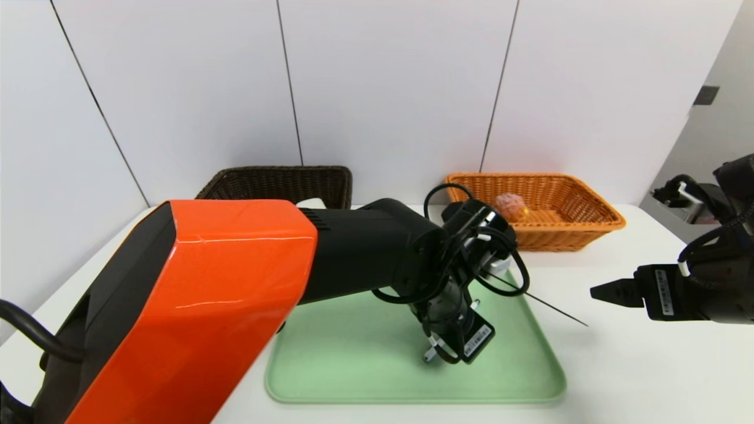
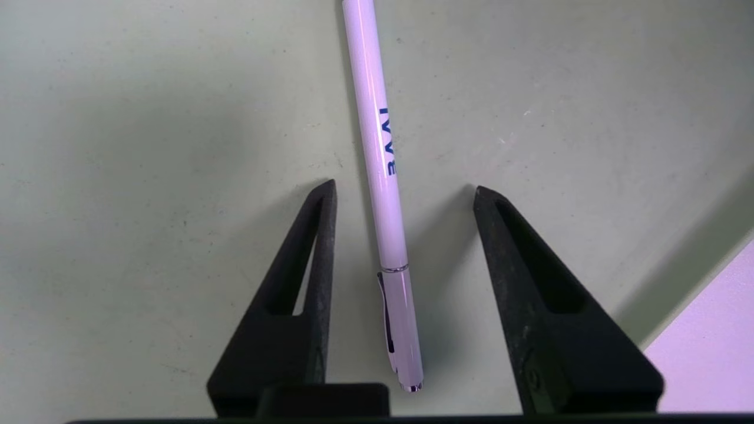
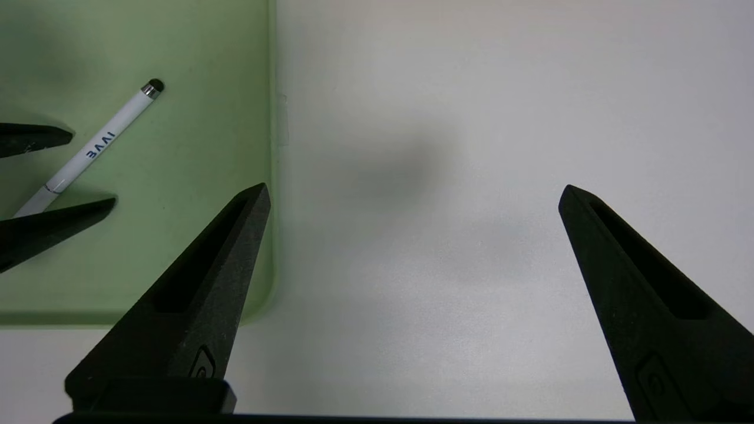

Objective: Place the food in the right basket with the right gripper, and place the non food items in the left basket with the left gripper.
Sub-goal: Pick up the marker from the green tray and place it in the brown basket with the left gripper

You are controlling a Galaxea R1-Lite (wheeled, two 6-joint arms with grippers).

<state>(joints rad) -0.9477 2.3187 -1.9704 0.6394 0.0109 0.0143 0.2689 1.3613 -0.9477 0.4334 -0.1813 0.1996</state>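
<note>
A white pen with blue lettering lies flat on the green tray. My left gripper points down over it, open, one finger on each side of the pen near its cap, not touching it. In the head view the left gripper hangs over the tray's right half and hides the middle of the pen. The right wrist view shows the pen between the left fingers. My right gripper is open and empty above the white table, right of the tray, also seen as the right gripper.
A dark brown basket stands at the back left, partly behind my left arm. An orange basket at the back right holds a pinkish food item. The wall runs close behind both baskets.
</note>
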